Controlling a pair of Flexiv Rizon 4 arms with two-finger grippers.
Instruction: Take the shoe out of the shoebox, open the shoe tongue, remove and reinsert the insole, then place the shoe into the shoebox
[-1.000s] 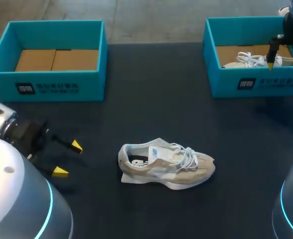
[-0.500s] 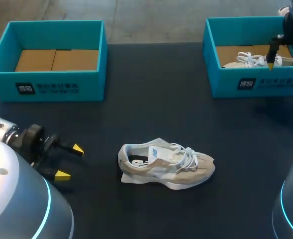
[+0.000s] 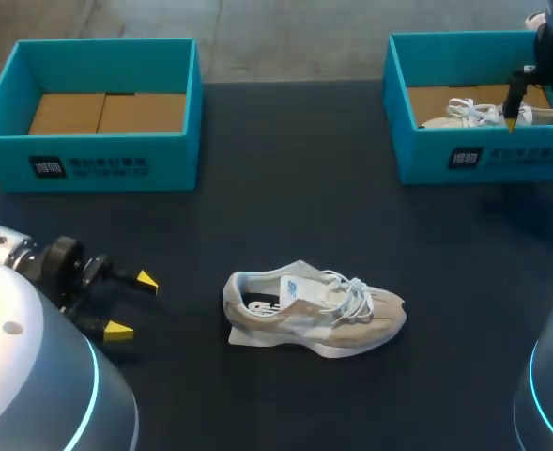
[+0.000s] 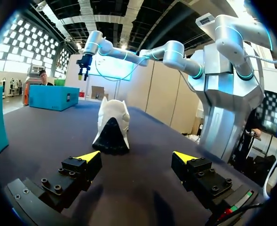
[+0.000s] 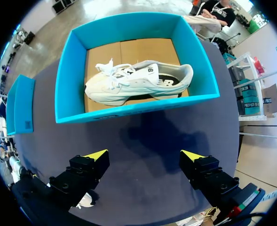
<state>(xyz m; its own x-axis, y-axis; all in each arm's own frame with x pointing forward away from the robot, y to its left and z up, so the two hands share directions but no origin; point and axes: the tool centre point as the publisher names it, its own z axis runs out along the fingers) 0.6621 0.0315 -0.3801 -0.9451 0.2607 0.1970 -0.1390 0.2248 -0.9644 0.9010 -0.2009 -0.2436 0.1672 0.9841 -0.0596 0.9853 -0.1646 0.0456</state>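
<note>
Dark table (image 3: 285, 169) w/ beige shoe (image 3: 314, 310) mid

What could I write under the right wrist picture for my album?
A white shoe lies in a blue box, seen from the open right gripper above.

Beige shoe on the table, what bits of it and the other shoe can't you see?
- Beige lace-up sneaker: head view, its opening is too small to tell whether the insole is inside; left wrist view, its own heel hides the toe and laces.
- White sneaker in the right teal cardboard box: head view, the box's front wall covers its lower side.
</note>
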